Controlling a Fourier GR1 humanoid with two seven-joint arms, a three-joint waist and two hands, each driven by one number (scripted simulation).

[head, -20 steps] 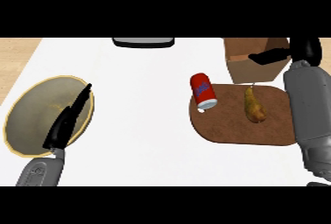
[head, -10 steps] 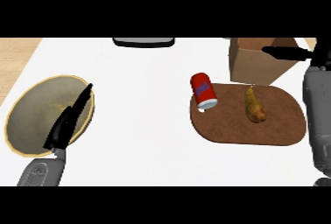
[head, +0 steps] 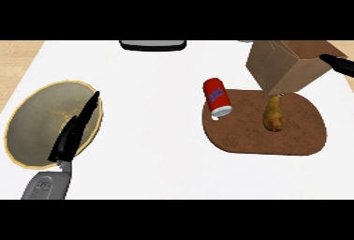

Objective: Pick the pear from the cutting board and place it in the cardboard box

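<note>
- At the lower left of the head view, the left hand point(head: 72, 133) lies over a round plate point(head: 31, 119), its dark fingers straight and released, grasping nothing; the grey forearm enters from the bottom edge.
- The plate is tan with a yellow rim and sits on the white counter point(head: 152, 154); apart from the hand above it, nothing shows on it.
- Right of centre lies the brown cutting board point(head: 266, 138), an oval slab with a mottled surface.
- On the board's right half rests the pear point(head: 274, 116): slim, golden brown, darker toward its broad lower end, with the narrow neck and stem pointing away toward the box. No hand touches it.
- At the board's left edge lies a red can point(head: 217, 96) on its side, with a white end and a bluish label; it partly overlaps the board.
- Just beyond the board stands the cardboard box point(head: 287, 65), plain brown, tilted in this view; its near lower corner comes close to the pear's stem. Part of its inside can be seen.
- At the right edge, beside the box's top, a dark tip of the right hand point(head: 339, 63) shows; whether it is released or clenched cannot be told.
- At the far edge of the counter sits a dark, rounded object point(head: 152, 45), only partly in view.
</note>
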